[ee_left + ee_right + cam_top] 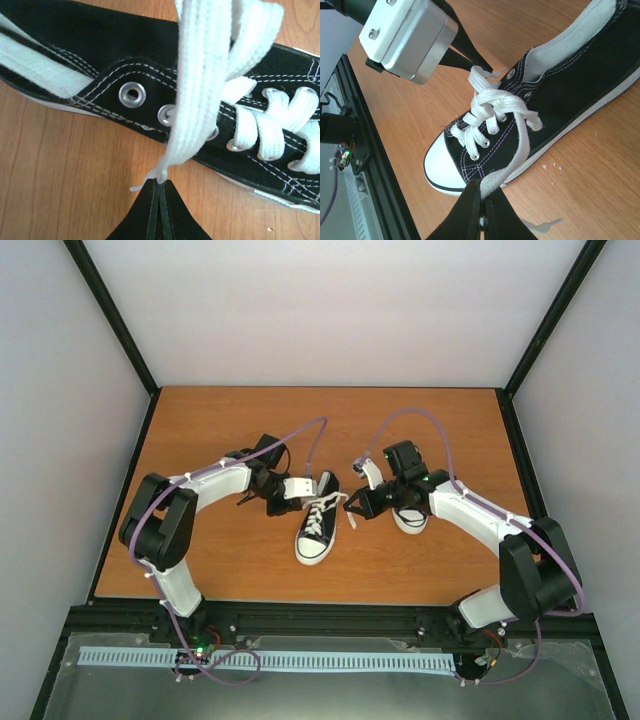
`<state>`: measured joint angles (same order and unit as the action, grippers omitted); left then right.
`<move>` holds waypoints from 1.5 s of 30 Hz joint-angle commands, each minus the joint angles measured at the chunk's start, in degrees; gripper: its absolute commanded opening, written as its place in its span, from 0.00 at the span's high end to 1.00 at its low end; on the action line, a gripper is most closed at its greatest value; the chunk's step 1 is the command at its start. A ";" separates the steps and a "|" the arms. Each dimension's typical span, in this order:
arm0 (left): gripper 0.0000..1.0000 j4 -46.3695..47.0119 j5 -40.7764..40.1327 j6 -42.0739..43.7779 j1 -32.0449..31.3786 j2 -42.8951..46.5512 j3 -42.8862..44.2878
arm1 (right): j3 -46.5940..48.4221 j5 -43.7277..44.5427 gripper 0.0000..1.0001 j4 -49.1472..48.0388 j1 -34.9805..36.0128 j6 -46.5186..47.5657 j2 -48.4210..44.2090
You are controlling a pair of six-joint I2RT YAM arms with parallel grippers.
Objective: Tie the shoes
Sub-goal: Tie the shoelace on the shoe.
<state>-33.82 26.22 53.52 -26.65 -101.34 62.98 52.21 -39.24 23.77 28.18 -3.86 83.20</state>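
Tabletop (220,430): sneaker lace (200,100) in left claw (159,181)

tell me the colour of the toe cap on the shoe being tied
White. The toe cap shows best in the right wrist view.

Second shoe (408,522) mostly hidden beneath right arm (470,512); centre shoe (314,532) cropped in both wrist views.

The shoe (316,525) was black canvas with white double stitching (140,64), a white toe cap (445,167), white ribbed laces (210,75) and silver eyelets (132,94). The table (250,430) was orange-brown wood grain. The left arm (215,485) and right arm (470,510) were white and black, with purple cables (300,435). The left gripper (159,185) and right gripper (482,190) were black.
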 commanded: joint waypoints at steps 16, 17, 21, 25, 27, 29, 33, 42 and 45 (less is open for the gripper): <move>0.99 -9.97 -6.50 6.23 4.41 6.34 -4.98 | -2.47 -1.44 0.97 -0.19 -1.79 0.10 2.20; 0.99 -10.74 -6.38 7.06 3.97 6.33 -5.58 | -2.72 -2.17 0.97 -0.85 -1.51 -0.25 2.71; 0.99 -10.74 -6.80 6.75 0.83 5.93 -6.63 | -2.38 -2.94 0.97 -3.43 0.60 -1.12 4.42; 0.79 -7.64 -9.40 3.00 0.29 3.70 -4.32 | -1.21 -2.97 0.97 -4.21 1.69 -1.29 6.52; 0.69 -7.78 -9.12 1.02 0.28 2.35 -1.36 | -0.97 -2.82 0.97 -3.88 1.70 -0.87 7.03; 0.52 -8.17 -6.97 -0.45 0.29 1.55 0.46 | -0.97 -2.61 0.97 -3.58 1.70 -0.46 6.94; 0.32 -7.55 -2.34 -0.90 -0.61 0.85 1.76 | -0.99 -2.21 0.97 -3.34 1.70 0.11 6.41; 0.41 -8.69 -1.46 -2.40 -2.24 -4.97 4.28 | -0.91 0.17 0.97 -2.64 1.68 0.69 5.00; 0.86 -8.29 -3.42 -4.16 -2.18 -4.60 4.94 | -1.75 2.46 0.97 -2.76 1.33 0.15 3.87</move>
<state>-42.11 23.57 50.98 -28.32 -105.95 66.19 50.11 -39.66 21.19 29.67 -3.88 89.58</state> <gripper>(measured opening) 0.455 0.030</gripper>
